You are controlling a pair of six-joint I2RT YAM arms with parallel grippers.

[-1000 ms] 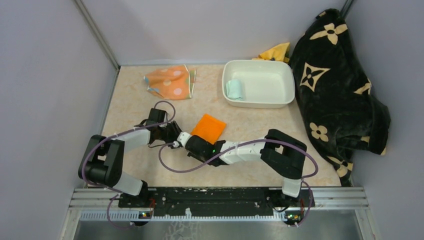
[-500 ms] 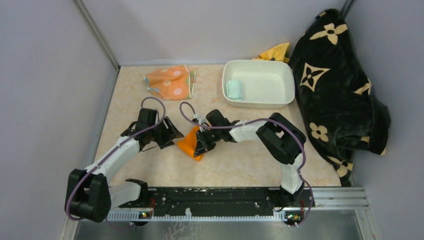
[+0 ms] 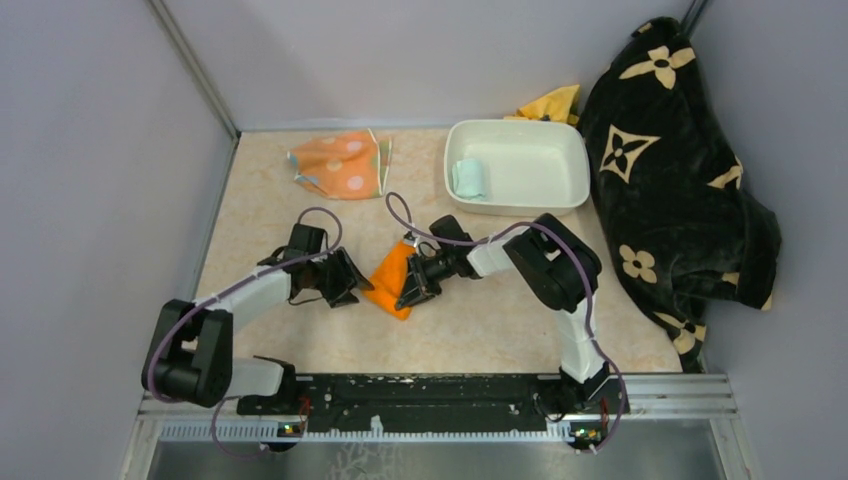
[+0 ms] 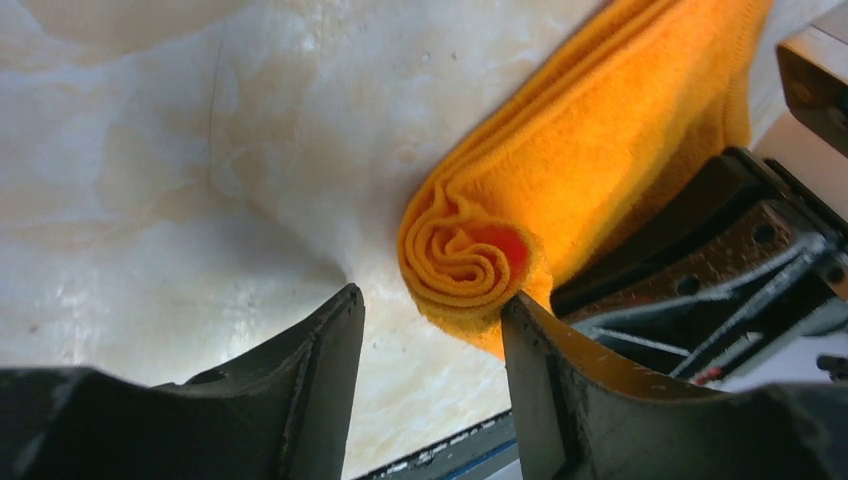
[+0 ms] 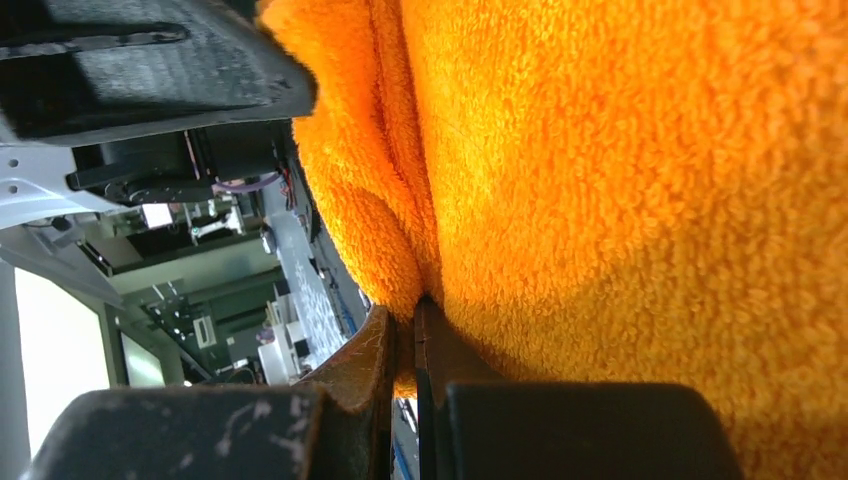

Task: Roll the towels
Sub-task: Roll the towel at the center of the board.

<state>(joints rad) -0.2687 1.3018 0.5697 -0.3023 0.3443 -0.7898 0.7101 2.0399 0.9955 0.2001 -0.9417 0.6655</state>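
The orange towel (image 3: 388,278) lies rolled on the table's middle; its spiral end (image 4: 470,255) faces my left wrist camera. My right gripper (image 3: 412,290) is shut, pinching a fold of the orange towel (image 5: 600,180) between its jaws. My left gripper (image 3: 352,284) is open just left of the roll, its right finger (image 4: 545,340) touching the roll's end. The mint green towel (image 3: 467,178) lies rolled inside the white tub (image 3: 560,200). The polka-dot towel (image 3: 342,163) lies loosely folded at the back left.
A big black blanket with tan flowers (image 3: 670,170) hangs over the right edge. A yellow cloth (image 3: 552,103) sits behind the tub. Grey walls close in the left, back and right sides.
The flat orange towel has been rolled up. My right gripper turned nearly in place and still pinches it. My left gripper came up against the roll's end.
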